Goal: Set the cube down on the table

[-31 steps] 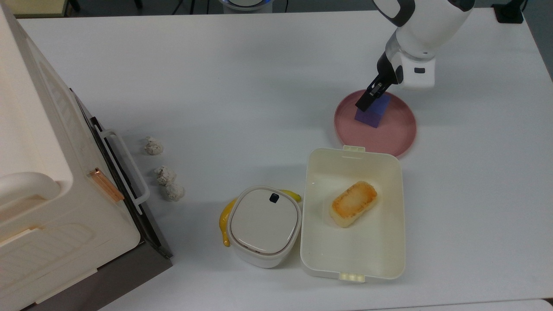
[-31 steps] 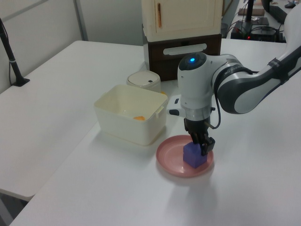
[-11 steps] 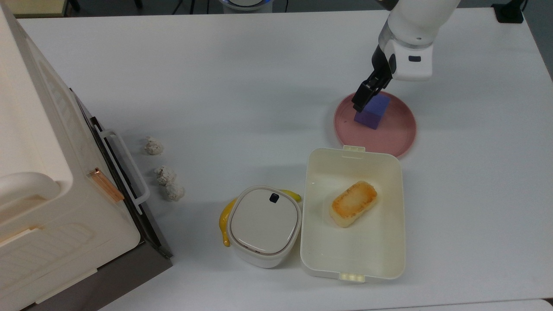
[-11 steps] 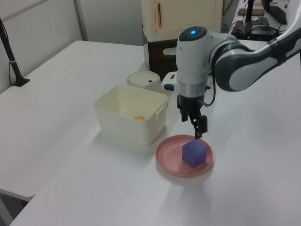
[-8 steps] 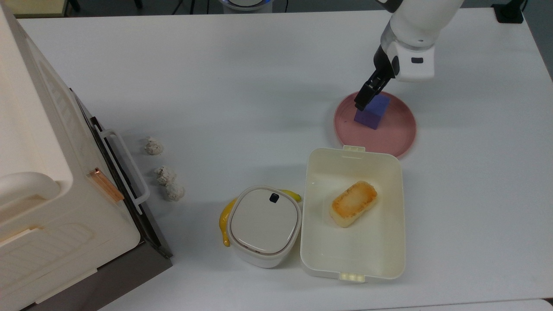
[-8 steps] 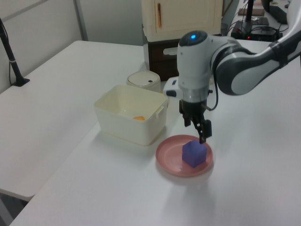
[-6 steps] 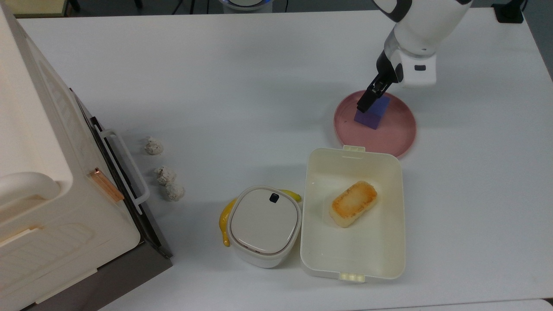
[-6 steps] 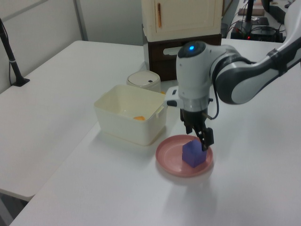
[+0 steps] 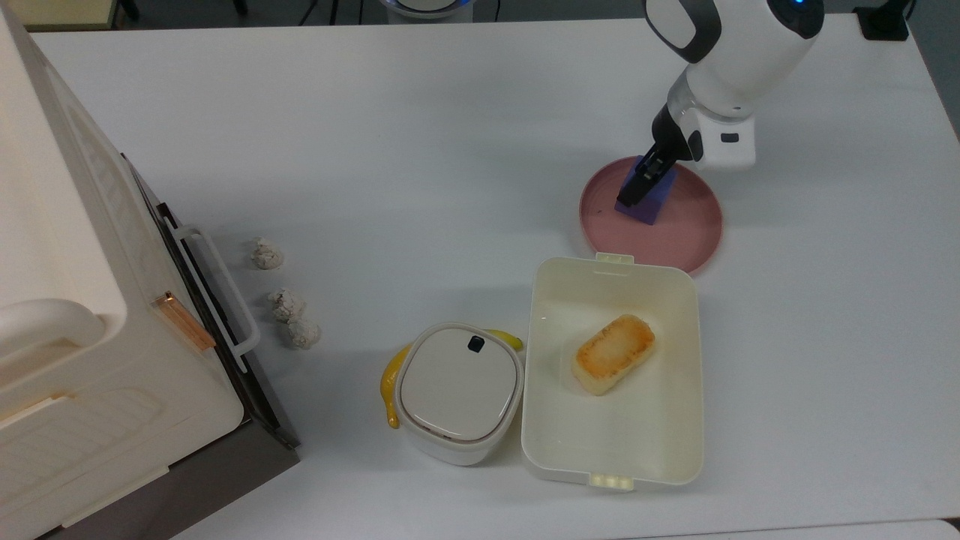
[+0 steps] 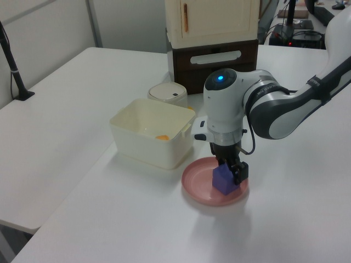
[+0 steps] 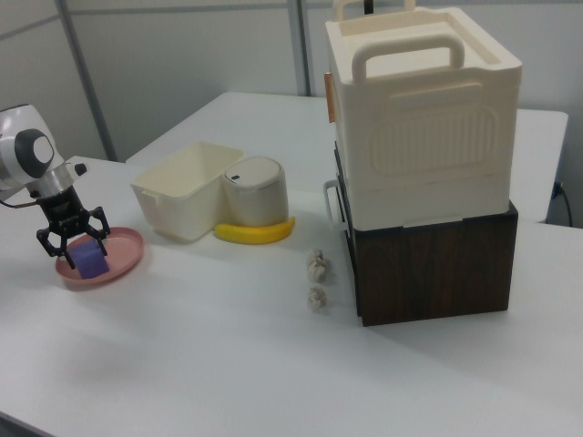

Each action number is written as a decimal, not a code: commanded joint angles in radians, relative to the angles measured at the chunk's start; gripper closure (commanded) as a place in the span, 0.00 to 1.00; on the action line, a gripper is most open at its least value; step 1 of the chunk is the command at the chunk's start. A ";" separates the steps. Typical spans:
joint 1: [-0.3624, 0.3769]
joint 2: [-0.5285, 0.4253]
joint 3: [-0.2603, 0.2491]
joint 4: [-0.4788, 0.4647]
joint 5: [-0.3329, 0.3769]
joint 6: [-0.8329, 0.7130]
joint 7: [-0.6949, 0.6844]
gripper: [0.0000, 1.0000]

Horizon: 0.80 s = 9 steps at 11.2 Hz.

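On the pink plate (image 9: 686, 236), near its rim, the cube (image 11: 89, 261) sits between the gripper's (image 11: 71, 242) spread fingers. Bare white table (image 9: 465, 150) lies open around the plate, except the cream container (image 9: 540, 420) just beside it.

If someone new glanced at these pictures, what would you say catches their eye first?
Probably the white arm with its open gripper straddling the purple cube on the pink plate, near the top view's right. Next, the tall cream box on its dark base, and the toasted bread in the cream container.
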 commanded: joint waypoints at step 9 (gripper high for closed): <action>-0.254 -0.162 -0.071 -0.053 0.049 -0.145 -0.053 0.57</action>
